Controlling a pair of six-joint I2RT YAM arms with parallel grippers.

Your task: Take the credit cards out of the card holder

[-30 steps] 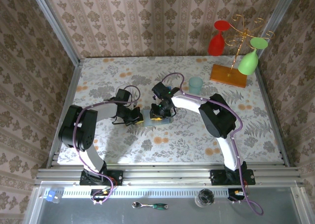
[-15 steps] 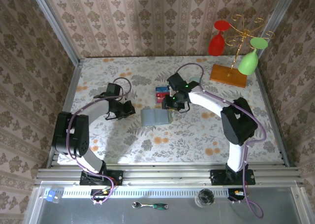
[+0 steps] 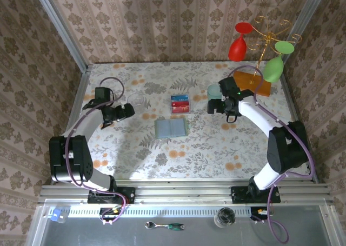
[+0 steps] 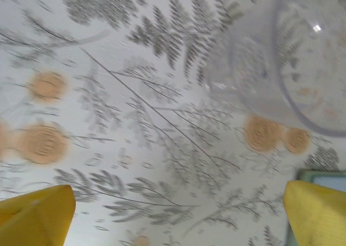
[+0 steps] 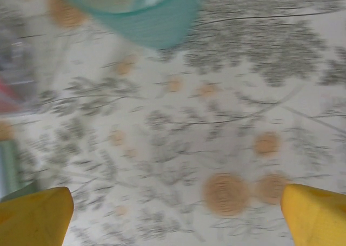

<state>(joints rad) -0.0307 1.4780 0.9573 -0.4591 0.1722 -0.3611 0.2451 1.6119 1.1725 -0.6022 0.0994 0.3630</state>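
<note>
Credit cards [image 3: 180,104] are seen from the top camera lying in a small stack, red and blue faces up, on the flower-patterned table [image 3: 216,148]. The card holder [image 3: 171,128] is laid open and flat just nearer the arms than the stack, and a narrow strip of tablecloth is left between the two.

The left gripper [image 3: 127,112] is held low over the table, well to the left of the card holder, with a clear cup [image 3: 136,99] just beyond it. In the left wrist view its yellow fingertips [image 4: 35,219] are spread wide and nothing is held between them; the clear cup [image 4: 292,57] is seen ahead, and a pale green corner of the card holder [image 4: 330,181] is caught at the right edge.

The right gripper [image 3: 212,106] is held to the right of the cards, close beside a teal cup [image 3: 214,91]. Its yellow fingertips [image 5: 316,216] are likewise spread wide apart over bare cloth and nothing is gripped; the teal cup [image 5: 146,13] is seen at the top of that blurred view.

At the far right corner a wire rack [image 3: 265,38] is stood on an orange base, with a red glass [image 3: 238,47] and a green glass [image 3: 273,67] hung from it.
</note>
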